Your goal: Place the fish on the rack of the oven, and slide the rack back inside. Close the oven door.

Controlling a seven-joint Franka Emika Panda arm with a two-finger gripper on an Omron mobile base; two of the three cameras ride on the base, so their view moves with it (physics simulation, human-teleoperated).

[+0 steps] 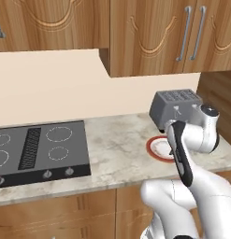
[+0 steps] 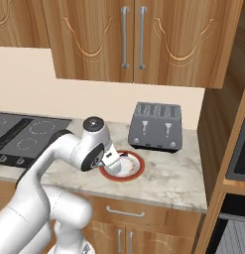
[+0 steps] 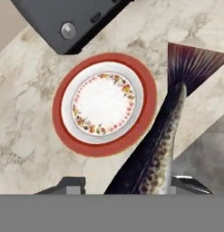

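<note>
Between our 2 fingertips (image 3: pixel 186 183) we grip the fish (image 3: pixel 161 145), jaws closed on its body, its tail fanned out past the red-rimmed plate (image 3: pixel 104 103). The plate sits bare on the marble counter (image 3: pixel 27 136), just before the grey toaster (image 2: pixel 155 126).

fish (image 3: pixel 163 140) head cut off at hand view bottom edge; robot arm hides part of plate (image 1: pixel 157 148).
</note>
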